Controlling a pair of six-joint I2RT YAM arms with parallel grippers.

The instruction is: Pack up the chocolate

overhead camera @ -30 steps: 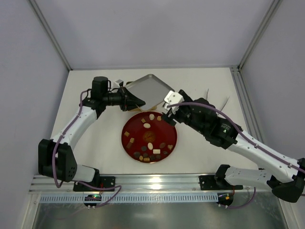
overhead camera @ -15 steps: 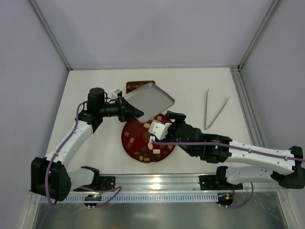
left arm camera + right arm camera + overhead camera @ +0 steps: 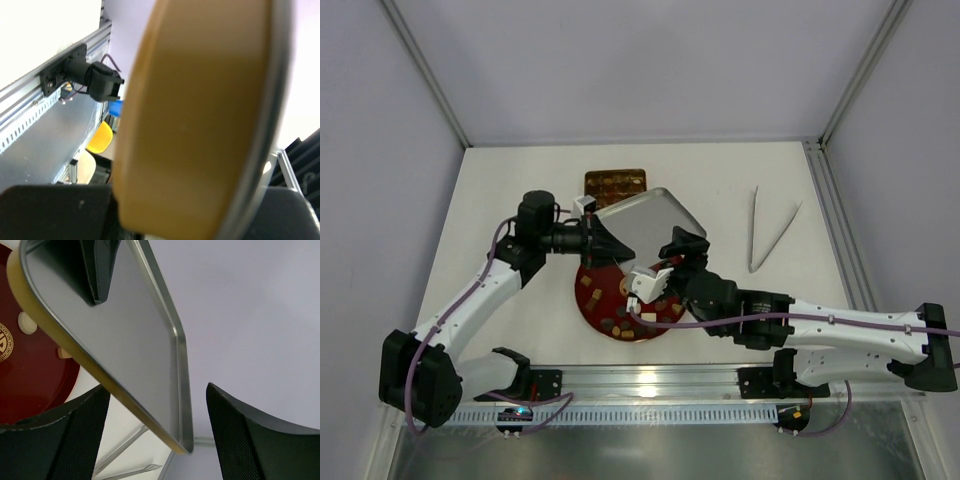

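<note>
at the left, the left gripper (image 3: pixel 598 241) is clamped on the edge of a lid (image 3: pixel 650 218), which is held tilted in the air above the far edge of the plate.

behind the lid, the box (image 3: pixel 615 182) is now uncovered. a second ago it was hidden under the lid, which has since been carried toward the near right. the gridded compartments can be made out, but whether any are filled cannot be told.

in front of the box lies the plate (image 3: pixel 592 292). the chocolate (image 3: pixel 617 325) is scattered on it, mostly along the near rim. no piece is seen being carried.

over the right half of the plate, the right gripper (image 3: pixel 656 278) is held with its fingers spread wide and nothing gripped between them. a second ago it was in nearly the same place.

at the far right, tongs (image 3: pixel 754 230) lie well apart from everything else.

judged from this, the box has been opened for packing and the lid is about to be gripped by the right gripper too.
</note>
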